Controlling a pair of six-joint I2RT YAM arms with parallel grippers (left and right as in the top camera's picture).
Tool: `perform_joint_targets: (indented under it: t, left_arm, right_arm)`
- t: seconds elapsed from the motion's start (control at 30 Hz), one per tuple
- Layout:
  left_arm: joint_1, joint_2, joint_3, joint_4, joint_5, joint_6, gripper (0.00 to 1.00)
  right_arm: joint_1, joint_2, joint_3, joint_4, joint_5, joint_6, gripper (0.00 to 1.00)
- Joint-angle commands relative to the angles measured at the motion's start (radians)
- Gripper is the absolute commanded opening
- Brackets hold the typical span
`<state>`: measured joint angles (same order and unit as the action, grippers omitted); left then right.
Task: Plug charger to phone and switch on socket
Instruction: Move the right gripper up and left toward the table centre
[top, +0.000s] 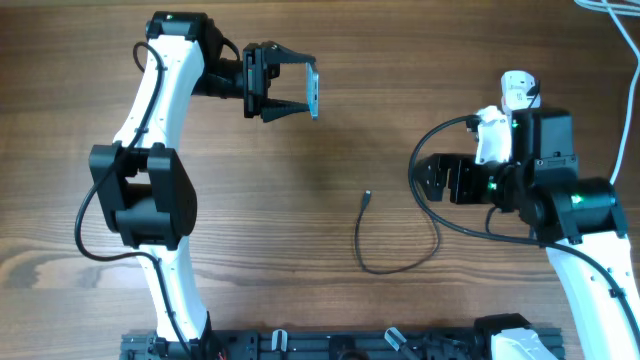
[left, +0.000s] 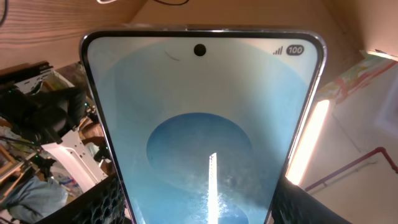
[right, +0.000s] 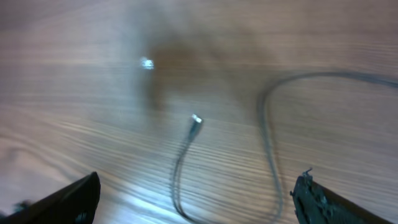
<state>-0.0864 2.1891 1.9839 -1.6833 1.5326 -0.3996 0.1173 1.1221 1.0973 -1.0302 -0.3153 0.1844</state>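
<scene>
My left gripper (top: 290, 85) is shut on the phone (top: 313, 90) and holds it on edge above the table on the far side. In the left wrist view the phone (left: 199, 112) fills the frame, its pale blue screen clamped between the jaws (left: 199, 208). The charger (top: 372, 262) lies in a loose loop on the table centre, its plug tip (top: 367, 196) pointing away. My right gripper (top: 428, 178) is open and empty, right of the tip. In the right wrist view the tip (right: 196, 119) lies ahead of the open jaws (right: 199, 199). The socket (top: 515, 90) is partly hidden behind the right arm.
The thick white cord (top: 622, 35) runs off the far right corner. The bare wooden table (top: 330, 170) lies between the two arms. A black rail (top: 330, 345) runs along the near edge.
</scene>
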Motion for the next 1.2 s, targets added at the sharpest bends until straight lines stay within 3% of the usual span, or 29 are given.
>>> perform_joint_targets:
  t: [0.0,0.1,0.17,0.27,0.4,0.57,0.77,0.83,0.9,1.17]
  left_arm:
    - [0.006,-0.048,0.025,-0.002,0.045,-0.010,0.67]
    - [0.006,-0.048,0.025,-0.002,0.045,-0.009,0.67]
    - [0.006,-0.048,0.025,-0.002,0.045,-0.010,0.68]
    - [0.006,-0.048,0.025,-0.002,0.045,-0.018,0.67]
    - [0.006,-0.048,0.025,-0.002,0.045,-0.021,0.67]
    - [0.006,-0.048,0.025,-0.002,0.045,-0.027,0.67]
    - [0.006,-0.048,0.025,-0.002,0.045,-0.027,0.67]
    - [0.006,-0.048,0.025,-0.002,0.045,-0.027,0.67]
    - [0.006,-0.048,0.025,-0.002,0.045,-0.027,0.67]
    - [0.006,-0.048,0.025,-0.002,0.045,-0.027,0.67]
  right_arm:
    - [0.010,0.000,0.036,-0.058,0.217,0.111,1.00]
    - [0.010,0.000,0.035,-0.041,-0.013,0.164,1.00]
    - [0.010,0.000,0.035,-0.008,-0.039,0.271,1.00]
    - [0.010,0.000,0.036,0.018,-0.084,0.290,1.00]
    - [0.010,0.000,0.051,-0.008,-0.047,0.180,1.00]
    - [0.010,-0.005,0.262,-0.154,0.246,0.183,1.00]
    - [0.010,-0.010,0.265,-0.072,0.189,0.163,1.00]
    - [0.010,-0.009,0.265,-0.063,0.035,-0.028,1.00]
    - [0.010,-0.008,0.265,-0.064,-0.063,-0.116,1.00]
    - [0.010,-0.002,0.265,-0.063,-0.091,-0.129,1.00]
